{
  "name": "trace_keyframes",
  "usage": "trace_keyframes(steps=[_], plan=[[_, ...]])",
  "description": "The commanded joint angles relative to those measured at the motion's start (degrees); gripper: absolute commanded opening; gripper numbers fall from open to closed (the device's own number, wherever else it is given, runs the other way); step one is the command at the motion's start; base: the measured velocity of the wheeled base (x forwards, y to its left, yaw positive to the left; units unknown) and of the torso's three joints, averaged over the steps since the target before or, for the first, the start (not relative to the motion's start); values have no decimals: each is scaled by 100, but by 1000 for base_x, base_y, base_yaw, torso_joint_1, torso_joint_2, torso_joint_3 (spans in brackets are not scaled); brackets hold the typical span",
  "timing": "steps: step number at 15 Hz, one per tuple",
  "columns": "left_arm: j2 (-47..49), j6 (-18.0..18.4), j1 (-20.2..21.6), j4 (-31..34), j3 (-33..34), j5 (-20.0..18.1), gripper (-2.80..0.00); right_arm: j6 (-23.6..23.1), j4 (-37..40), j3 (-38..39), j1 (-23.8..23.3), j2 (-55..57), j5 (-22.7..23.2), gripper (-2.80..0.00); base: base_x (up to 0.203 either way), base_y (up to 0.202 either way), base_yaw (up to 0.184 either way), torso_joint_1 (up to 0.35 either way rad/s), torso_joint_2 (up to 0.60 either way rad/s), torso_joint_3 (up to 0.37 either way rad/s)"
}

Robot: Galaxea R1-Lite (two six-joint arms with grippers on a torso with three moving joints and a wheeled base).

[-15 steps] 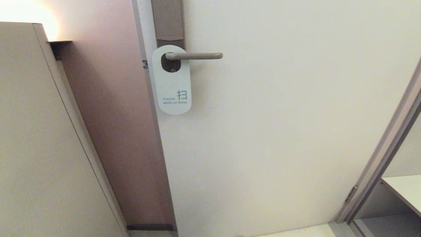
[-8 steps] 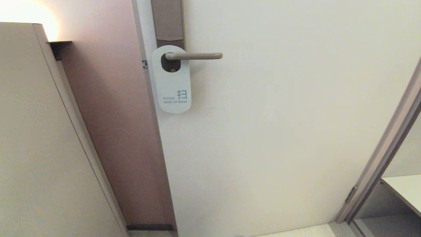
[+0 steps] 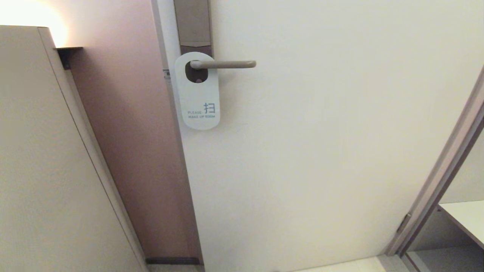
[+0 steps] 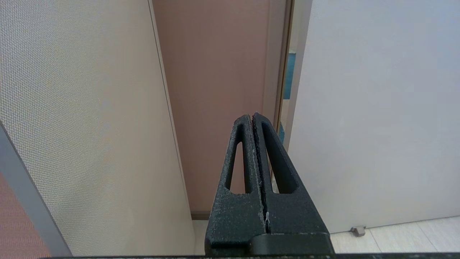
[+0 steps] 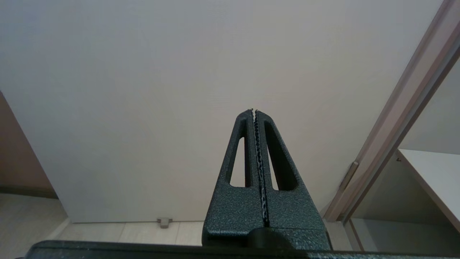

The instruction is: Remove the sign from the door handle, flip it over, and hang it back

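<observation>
The sign (image 3: 197,94) hangs on the door handle (image 3: 225,64) by its oval hole, white face out, reading "PLEASE MAKE UP ROOM". The handle is a slim grey-beige lever on a tall narrow plate (image 3: 193,22) near the door's left edge. Neither arm shows in the head view. My left gripper (image 4: 251,117) is shut and empty, low down, facing the gap beside the door's edge. My right gripper (image 5: 253,110) is shut and empty, low down, facing the plain lower door panel. The sign and handle do not appear in either wrist view.
The pale door (image 3: 321,151) fills the middle. A beige cabinet wall (image 3: 45,170) stands at the left, with a brown wall panel (image 3: 140,151) between it and the door. A door frame (image 3: 446,162) and a white shelf (image 3: 467,217) are at the right. A small doorstop (image 5: 164,222) sits at floor level.
The sign has swayed very slightly on the handle; my right gripper has turned a little.
</observation>
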Motion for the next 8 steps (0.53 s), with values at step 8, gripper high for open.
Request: trace_keyframes(steps=[8], plan=[[0,-2,2,-4,1,5,-280,-3,-7,2,1,9,4,-280,0,0,0,0,0,0]])
